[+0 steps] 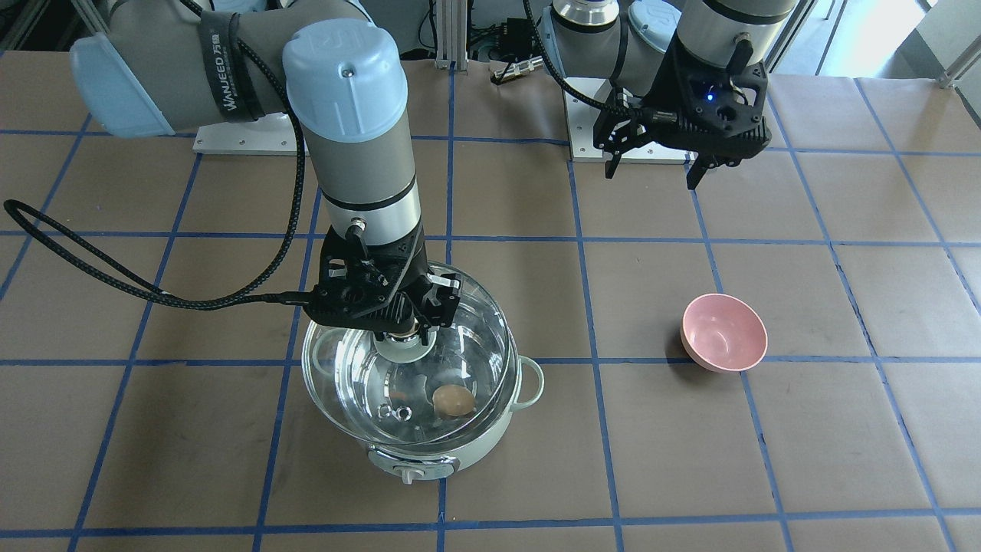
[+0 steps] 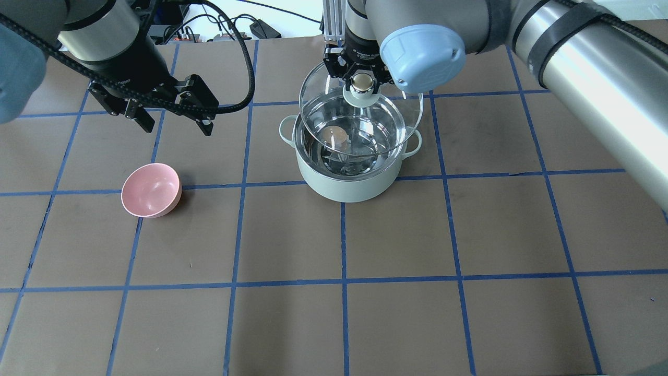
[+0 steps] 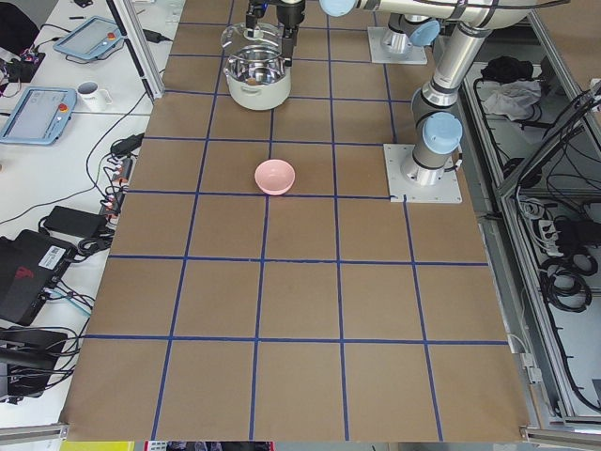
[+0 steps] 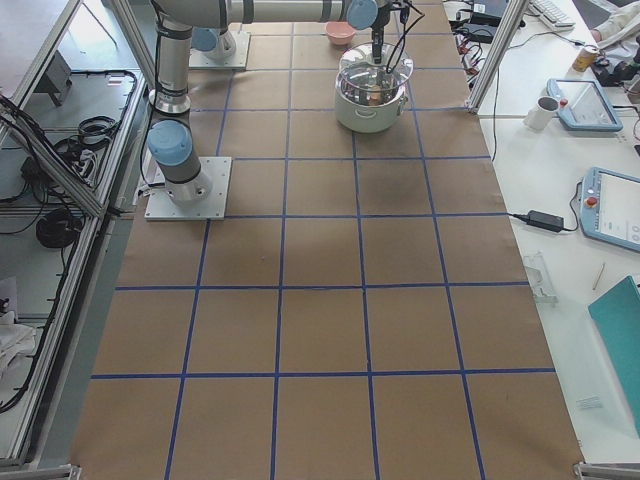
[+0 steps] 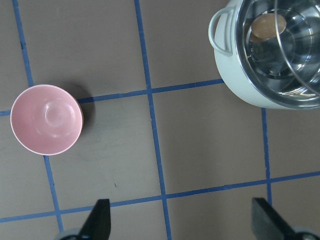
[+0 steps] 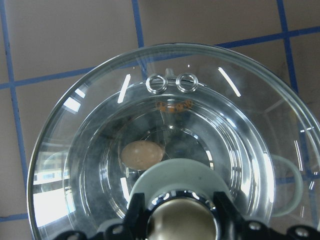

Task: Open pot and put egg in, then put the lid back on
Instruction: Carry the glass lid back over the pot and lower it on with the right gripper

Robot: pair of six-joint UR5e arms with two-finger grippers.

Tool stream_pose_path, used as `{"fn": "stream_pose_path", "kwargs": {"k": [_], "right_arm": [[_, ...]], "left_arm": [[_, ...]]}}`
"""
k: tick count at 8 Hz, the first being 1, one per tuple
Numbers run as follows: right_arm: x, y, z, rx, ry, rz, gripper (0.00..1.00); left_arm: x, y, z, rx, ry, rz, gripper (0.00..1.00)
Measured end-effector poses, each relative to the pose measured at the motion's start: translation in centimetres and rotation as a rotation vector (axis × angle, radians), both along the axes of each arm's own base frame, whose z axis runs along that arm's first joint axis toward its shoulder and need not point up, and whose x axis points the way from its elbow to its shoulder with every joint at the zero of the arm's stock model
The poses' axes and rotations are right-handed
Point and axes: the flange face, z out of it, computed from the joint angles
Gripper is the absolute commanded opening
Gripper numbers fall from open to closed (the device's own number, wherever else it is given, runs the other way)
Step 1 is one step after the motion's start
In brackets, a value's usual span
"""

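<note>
The mint-green pot [image 1: 490, 443] stands on the table, also seen from overhead [image 2: 344, 188]. The tan egg [image 1: 452, 399] lies inside on the steel bottom, also in the overhead view [image 2: 334, 136] and the right wrist view [image 6: 142, 153]. My right gripper [image 1: 406, 331] is shut on the beige knob of the glass lid [image 1: 345, 376] and holds the lid just above the pot's rim, roughly over it. The lid also shows in the overhead view [image 2: 402, 112]. My left gripper [image 1: 651, 178] is open and empty, up above the table, apart from the pot.
A pink bowl [image 1: 724, 332] sits empty on the brown paper to the robot's left of the pot, below my left gripper's view [image 5: 46, 119]. The table is covered in brown paper with a blue tape grid. The arm base plates stand at the robot's edge.
</note>
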Motion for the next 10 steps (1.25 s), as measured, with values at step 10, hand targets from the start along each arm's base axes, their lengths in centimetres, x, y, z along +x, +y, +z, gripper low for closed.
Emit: {"fn": "stream_pose_path", "kwargs": {"k": [10], "right_arm": [[1.3, -0.8, -4.5, 0.061, -0.011, -0.024, 0.11]], "left_arm": [[-0.3, 1.2, 1.8, -0.023, -0.001, 0.148, 1.00]]}}
